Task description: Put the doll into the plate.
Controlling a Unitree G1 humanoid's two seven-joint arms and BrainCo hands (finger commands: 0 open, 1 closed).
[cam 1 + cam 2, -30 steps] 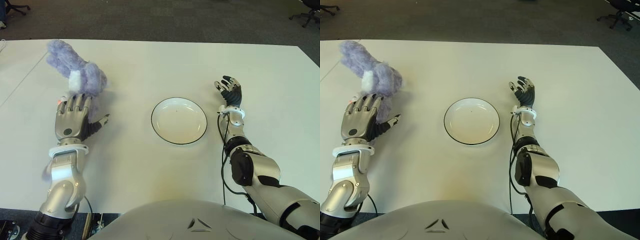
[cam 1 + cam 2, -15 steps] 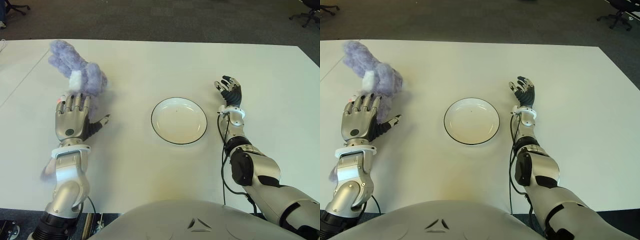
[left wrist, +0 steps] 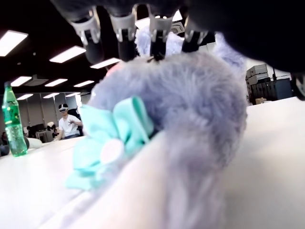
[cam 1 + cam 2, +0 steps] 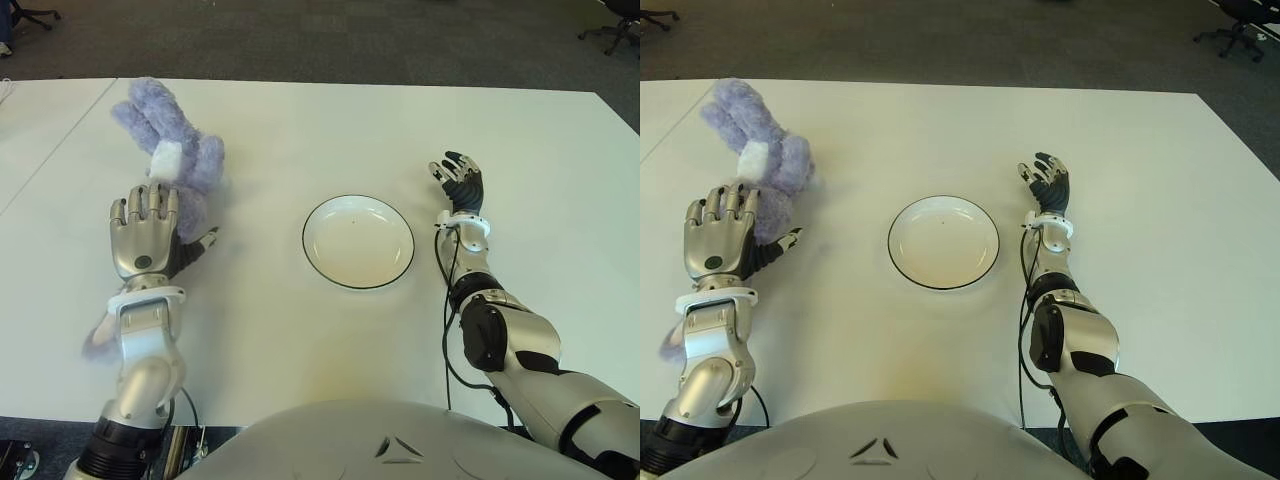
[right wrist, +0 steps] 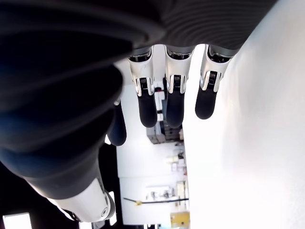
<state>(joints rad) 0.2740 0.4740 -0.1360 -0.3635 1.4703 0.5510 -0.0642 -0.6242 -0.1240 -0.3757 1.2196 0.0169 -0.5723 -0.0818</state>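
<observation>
Your left hand [image 4: 143, 232] sits at the left of the eye view with its four fingers [image 3: 125, 36] straight and spread, thumb out to the side; they arch over the doll [image 4: 170, 162] without closing on it, and you can't tell from the wrist view whether the fingertips touch the fur. You have one doll, a lilac plush rabbit, lying on the white table [image 4: 300, 130] in the upper left of the frame, its head partly under the hand and its legs reaching away toward the far edge. A mint bow [image 3: 112, 141] shows on it in the wrist view.

One plate [image 4: 358, 241] lies at the centre of the frame, white with a dark rim, holding nothing, well apart from the doll.

Your right hand [image 4: 459, 183] shows just right of the plate, fingers loosely extended and holding nothing.

Behind the doll in the wrist view stands one green bottle [image 3: 13, 123].
</observation>
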